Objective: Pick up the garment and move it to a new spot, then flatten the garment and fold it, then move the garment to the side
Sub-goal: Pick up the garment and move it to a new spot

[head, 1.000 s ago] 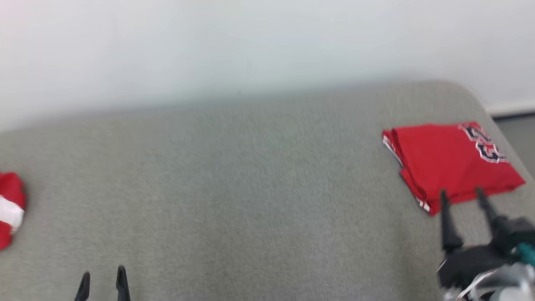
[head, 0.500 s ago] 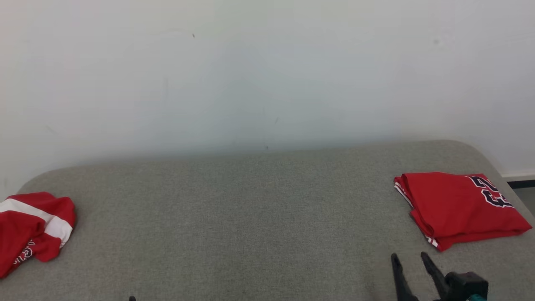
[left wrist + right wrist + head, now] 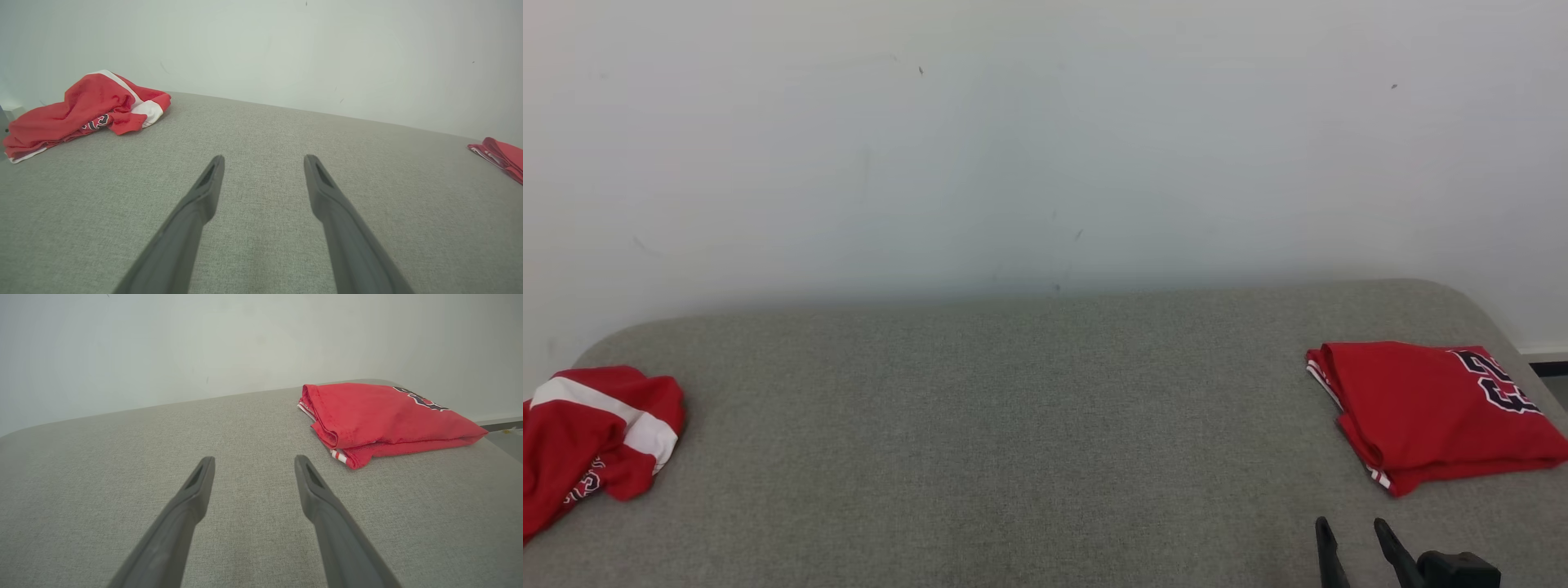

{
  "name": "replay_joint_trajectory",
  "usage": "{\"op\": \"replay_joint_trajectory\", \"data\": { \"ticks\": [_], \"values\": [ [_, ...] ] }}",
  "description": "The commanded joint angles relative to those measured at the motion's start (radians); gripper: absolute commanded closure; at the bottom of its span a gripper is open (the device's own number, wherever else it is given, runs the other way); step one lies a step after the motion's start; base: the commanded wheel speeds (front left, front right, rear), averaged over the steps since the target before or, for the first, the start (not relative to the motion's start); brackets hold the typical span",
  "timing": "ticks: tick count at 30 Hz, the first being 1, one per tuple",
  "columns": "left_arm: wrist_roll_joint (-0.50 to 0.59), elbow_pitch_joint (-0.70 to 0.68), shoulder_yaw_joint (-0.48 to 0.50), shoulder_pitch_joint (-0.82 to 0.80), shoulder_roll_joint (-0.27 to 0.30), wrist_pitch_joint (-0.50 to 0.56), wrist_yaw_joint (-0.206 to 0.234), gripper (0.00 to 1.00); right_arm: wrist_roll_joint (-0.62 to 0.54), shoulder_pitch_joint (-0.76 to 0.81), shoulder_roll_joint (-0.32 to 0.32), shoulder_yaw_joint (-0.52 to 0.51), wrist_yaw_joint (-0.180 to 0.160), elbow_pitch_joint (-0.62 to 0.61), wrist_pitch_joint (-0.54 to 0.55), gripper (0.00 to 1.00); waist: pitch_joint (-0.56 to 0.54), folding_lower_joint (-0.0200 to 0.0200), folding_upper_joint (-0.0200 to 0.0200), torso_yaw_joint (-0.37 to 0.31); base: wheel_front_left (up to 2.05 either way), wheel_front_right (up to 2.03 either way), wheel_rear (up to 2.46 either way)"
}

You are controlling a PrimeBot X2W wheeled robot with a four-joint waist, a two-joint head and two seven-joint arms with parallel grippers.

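Note:
A folded red jersey with dark numerals lies at the right end of the grey padded surface; it is also in the right wrist view as the folded jersey. A crumpled red-and-white garment sits at the far left end, the same crumpled garment lying left of and beyond my left fingers. My right gripper stands open near the front edge, short of the folded jersey and apart from it. My left gripper is open over bare fabric, holding nothing.
A pale wall rises directly behind the padded surface. The surface's rounded right corner drops off to a dark floor strip. Bare grey fabric stretches between the two garments.
The head camera tilted up and the picture shifted, bringing more wall and the left garment into view. My right gripper drew back from the folded jersey's near edge; my left gripper left the head view.

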Motion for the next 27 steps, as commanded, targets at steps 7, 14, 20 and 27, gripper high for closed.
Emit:
{"op": "replay_joint_trajectory", "data": {
  "ticks": [7,14,20,27],
  "values": [
    [-0.011,0.008,-0.022,-0.007,0.014,-0.003,-0.006,0.00,0.024,0.001,0.002,0.000,-0.002,0.007,-0.007,0.00,0.008,0.0000,0.0000,0.006,0.00,0.00,0.00],
    [-0.024,0.015,-0.032,-0.018,0.028,-0.003,-0.006,0.00,0.039,-0.002,0.002,0.014,-0.002,0.015,-0.017,0.00,0.007,0.0000,0.0000,0.004,0.00,0.00,0.00],
    [-0.013,0.014,-0.017,-0.020,0.033,-0.003,-0.005,0.00,0.055,0.013,0.002,0.013,-0.002,0.018,-0.027,0.00,-0.006,0.0000,0.0000,0.045,0.00,0.00,0.00],
    [0.049,0.021,0.029,-0.010,0.041,-0.003,-0.001,0.00,0.086,0.022,0.003,0.035,-0.002,0.028,-0.037,0.00,-0.021,0.0000,0.0000,0.151,0.00,0.00,0.00]
  ]
}}
